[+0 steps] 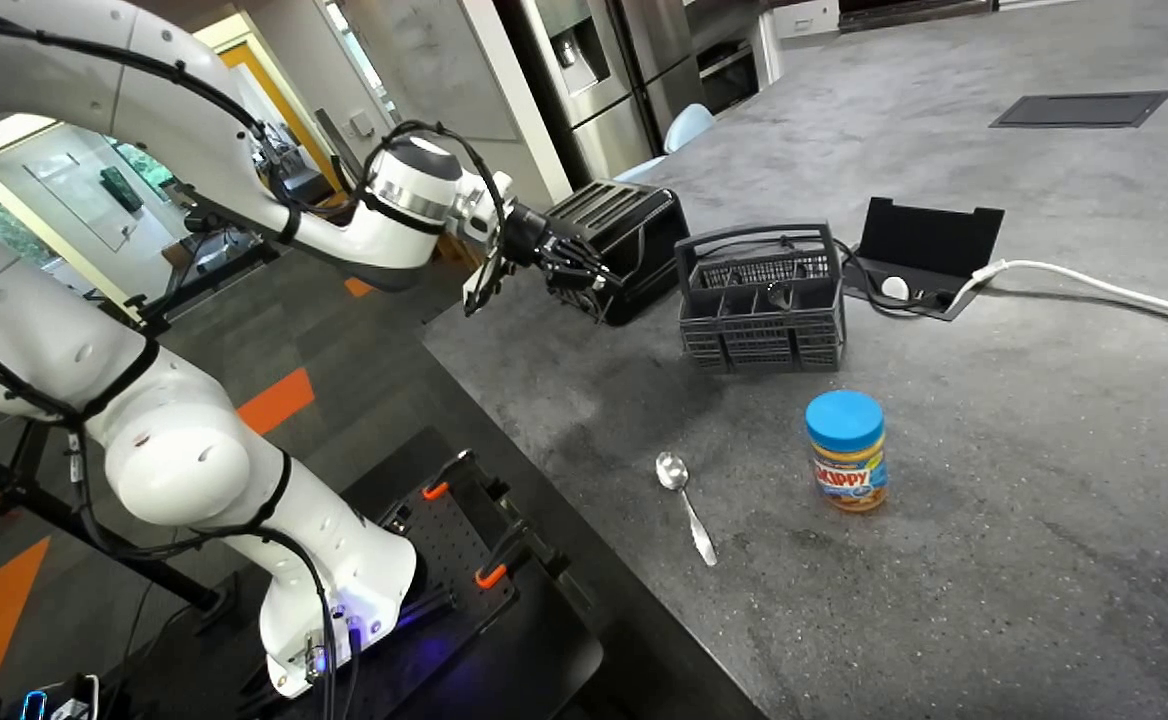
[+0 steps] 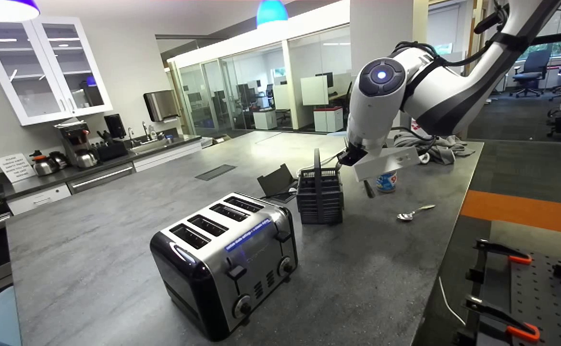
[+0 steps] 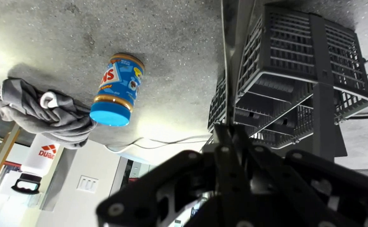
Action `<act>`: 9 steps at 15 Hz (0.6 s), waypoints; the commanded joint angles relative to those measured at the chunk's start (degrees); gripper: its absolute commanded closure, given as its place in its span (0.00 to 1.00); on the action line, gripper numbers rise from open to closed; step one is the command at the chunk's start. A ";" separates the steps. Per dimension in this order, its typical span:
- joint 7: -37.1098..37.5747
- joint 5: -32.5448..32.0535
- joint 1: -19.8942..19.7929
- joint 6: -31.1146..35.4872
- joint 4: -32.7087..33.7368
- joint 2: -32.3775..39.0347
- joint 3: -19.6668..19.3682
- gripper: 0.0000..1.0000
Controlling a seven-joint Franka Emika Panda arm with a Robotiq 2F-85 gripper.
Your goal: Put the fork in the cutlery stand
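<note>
The fork (image 3: 234, 53) is a slender, dark grey metal utensil held in my gripper (image 3: 229, 126). It hangs down from the fingertips; part of it runs out of the wrist view. Its lower end shows in an exterior view (image 2: 368, 189), above the table and beside the cutlery stand (image 2: 320, 197). The stand is a dark grey gridded basket with compartments and a handle; it also shows in an exterior view (image 1: 762, 335). My gripper (image 1: 604, 278) is shut on the fork, raised beside the stand. In the wrist view the fork overlaps the stand's near edge; I cannot tell if they touch.
A silver spoon (image 1: 686, 505) lies on the table. A peanut butter jar (image 1: 847, 455) with a blue lid stands near it. A toaster (image 2: 223, 259) stands beside the stand. An open table outlet (image 1: 929, 255) has cables. A grey cloth (image 3: 48, 110) lies beyond the jar.
</note>
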 commanded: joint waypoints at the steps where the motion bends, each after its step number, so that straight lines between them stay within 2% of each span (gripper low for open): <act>1: 3.97 -6.31 -2.66 -2.21 -0.27 -1.35 2.10 0.98; 6: 9.40 -16.70 -3.44 -4.53 0.84 -0.18 2.43 0.98; 9: 15.11 -23.54 -3.34 -6.08 1.93 1.31 2.28 0.98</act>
